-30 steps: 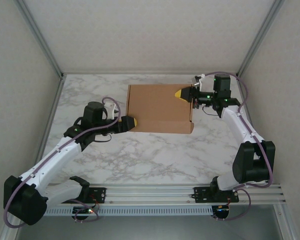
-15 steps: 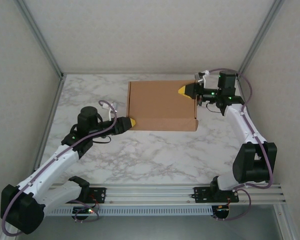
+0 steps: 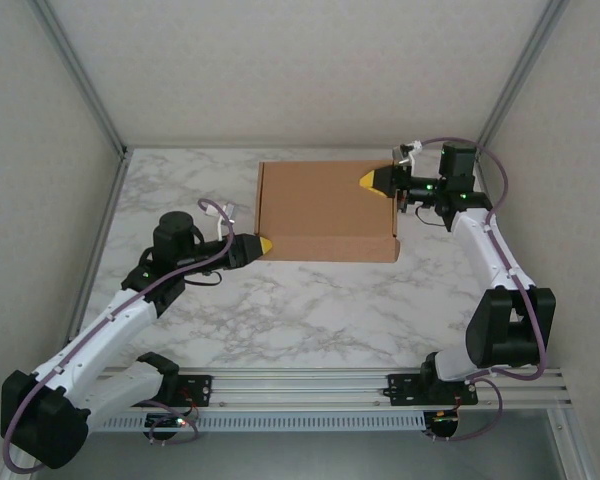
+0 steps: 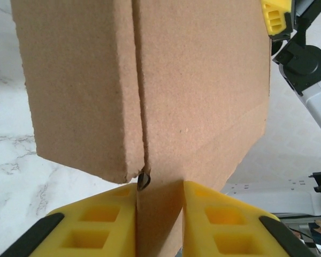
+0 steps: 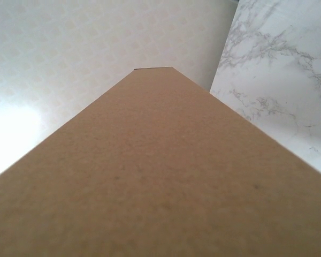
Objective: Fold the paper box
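Two left fingers (image 4: 96, 227), paper box (image 4: 198, 80) pinched between

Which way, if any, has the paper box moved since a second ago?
Yes. On the paper box, the right edge shifted slightly toward the right wall; the left edge stayed put.

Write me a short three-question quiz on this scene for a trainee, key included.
1. True or false: the left gripper has its yellow fingers on either side of an edge of the paper box.
2. In the top view, which corner of the box is the right gripper at? A. near left B. far right C. near right
3. Fill in: the table has a ____ pattern.
Key: 1 true; 2 B; 3 marble.
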Robot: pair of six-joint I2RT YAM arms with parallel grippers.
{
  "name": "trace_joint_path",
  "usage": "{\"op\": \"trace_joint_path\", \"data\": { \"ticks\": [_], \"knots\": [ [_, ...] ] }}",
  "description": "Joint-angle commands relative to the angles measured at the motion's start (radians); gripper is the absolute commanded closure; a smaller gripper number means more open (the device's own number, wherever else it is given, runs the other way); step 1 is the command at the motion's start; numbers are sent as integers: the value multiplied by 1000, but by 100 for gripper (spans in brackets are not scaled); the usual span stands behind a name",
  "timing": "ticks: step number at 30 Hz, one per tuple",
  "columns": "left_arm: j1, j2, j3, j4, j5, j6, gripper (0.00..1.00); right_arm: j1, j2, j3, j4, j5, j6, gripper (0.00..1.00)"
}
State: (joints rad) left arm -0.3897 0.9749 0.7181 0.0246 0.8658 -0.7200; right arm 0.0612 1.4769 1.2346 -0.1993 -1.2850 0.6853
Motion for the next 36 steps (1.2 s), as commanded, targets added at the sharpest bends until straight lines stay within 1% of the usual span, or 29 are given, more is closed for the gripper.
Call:
{"op": "trace_joint_path", "data": {
  "ticks": [1,5,7,8,11,13,15,17,18,22,25,26,28,30,31,32,33,35,36],
  "knots": [
    [-15,-20,49,46,81,-7,80,6,-24,33,6,45,16,83],
    [-14,-21,49,37,76,-1,84,6,-24,32,4,51,19,83],
    [-14,-19,52,27,67,2,83,5,-23,34,-3,60,20,83],
    [-13,-18,57,11,54,9,75,3,-24,34,-6,66,22,83],
    [-8,-18,80,-44,9,35,46,-1,-21,34,-13,95,34,82],
    [-3,-17,96,-84,-21,54,33,-5,-17,22,-20,122,50,82],
    [0,-23,123,-148,-86,85,24,-9,-11,4,-16,146,83,82],
    [3,-42,162,-226,-191,133,18,-11,-7,-37,11,171,139,81],
    [2,-51,182,-263,-244,157,17,-11,-7,-56,24,184,164,81],
    [2,-86,249,-394,-520,265,12,-15,-17,-129,76,238,262,82],
    [-1,-85,268,-445,-628,319,11,-15,-30,-165,88,281,323,82],
    [-6,-79,270,-444,-623,333,11,-16,-34,-184,96,298,352,82],
    [-50,-60,281,-435,-607,354,12,-14,-38,-223,135,312,424,81],
    [-144,-25,317,-443,-668,402,13,-8,-47,-279,219,314,521,81],
    [-206,-3,338,-453,-732,440,12,1,-51,-303,240,321,557,81],
    [-272,24,359,-460,-810,477,12,11,-53,-319,226,335,569,81],
    [-319,51,376,-469,-874,511,12,19,-51,-333,211,341,577,82],
    [-433,112,412,-488,-1009,600,12,31,-49,-384,255,335,628,83],
    [-490,138,421,-488,-1077,661,12,35,-46,-415,307,328,672,84]
  ]
}}
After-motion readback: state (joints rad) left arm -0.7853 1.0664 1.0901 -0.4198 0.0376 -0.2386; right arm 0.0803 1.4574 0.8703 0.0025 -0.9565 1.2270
